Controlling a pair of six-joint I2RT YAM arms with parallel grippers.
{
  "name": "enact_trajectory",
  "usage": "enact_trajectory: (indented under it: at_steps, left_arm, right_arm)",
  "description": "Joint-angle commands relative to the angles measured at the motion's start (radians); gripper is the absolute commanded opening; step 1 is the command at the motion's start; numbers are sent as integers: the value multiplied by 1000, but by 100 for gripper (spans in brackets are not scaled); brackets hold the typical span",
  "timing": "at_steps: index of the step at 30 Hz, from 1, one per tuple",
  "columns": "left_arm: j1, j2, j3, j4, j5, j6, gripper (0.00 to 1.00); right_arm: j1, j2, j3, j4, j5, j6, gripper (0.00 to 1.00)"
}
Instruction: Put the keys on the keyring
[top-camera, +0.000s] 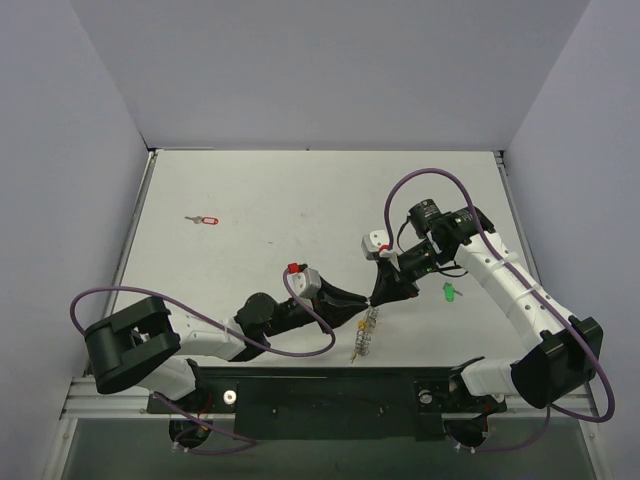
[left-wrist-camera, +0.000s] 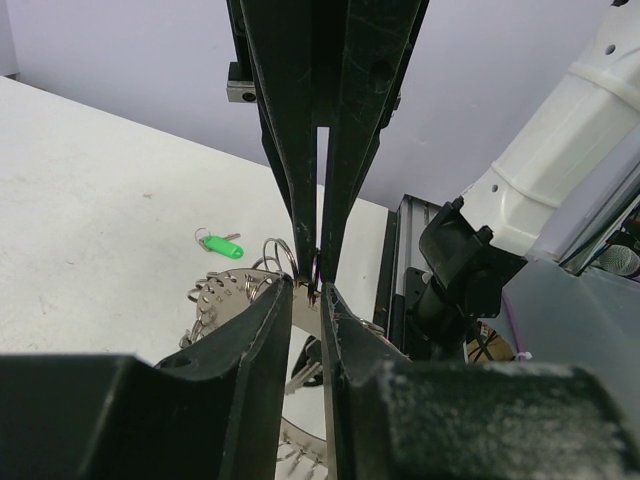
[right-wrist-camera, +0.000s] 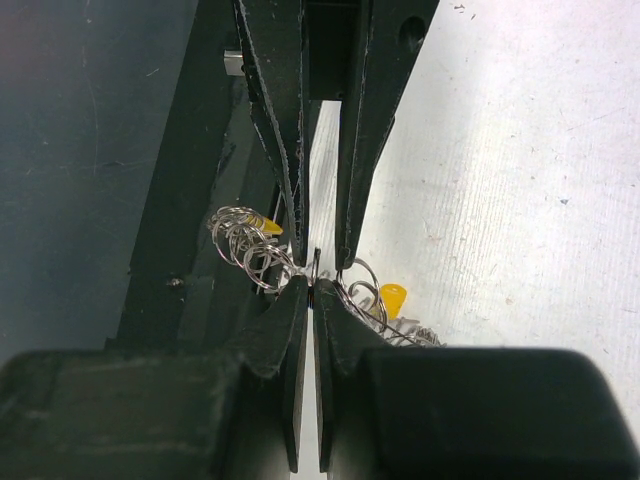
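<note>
From where I stand, a white, lightly scuffed worktop (top-camera: 300, 200) edged with a pale metal strip (top-camera: 133, 235) sits boxed in by plain lilac-grey walls (top-camera: 330, 70) behind and at either side, under soft, even light.

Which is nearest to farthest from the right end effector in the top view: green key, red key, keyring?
1. The keyring: pinched at the right end effector, and trailing from the tips toward the arm bases.
2. The green key: lying off to the right of the end effector, clearly apart from it.
3. The red key: farthest, well off to the left and toward the back.
</note>
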Motion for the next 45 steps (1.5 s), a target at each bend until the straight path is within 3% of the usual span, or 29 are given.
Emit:
enact_trajectory:
  at_steps: [1, 14, 32, 45]
  left_arm:
    - [4, 6, 21, 196, 19, -12, 28]
    - [11, -144, -49, 89, -30, 33, 40]
    - [11, -66, -3, 49, 139, -19, 25]
    - [11, -8, 47, -63, 132, -1, 28]
  right_arm:
    - [-6, -23, -1, -19, -94, 0, 0]
    - [-8, -25, -6, -12, -92, 10, 0]
    - [-8, -23, -8, -6, -92, 14, 0]
    - [-8, -26, -11, -6, -97, 17, 0]
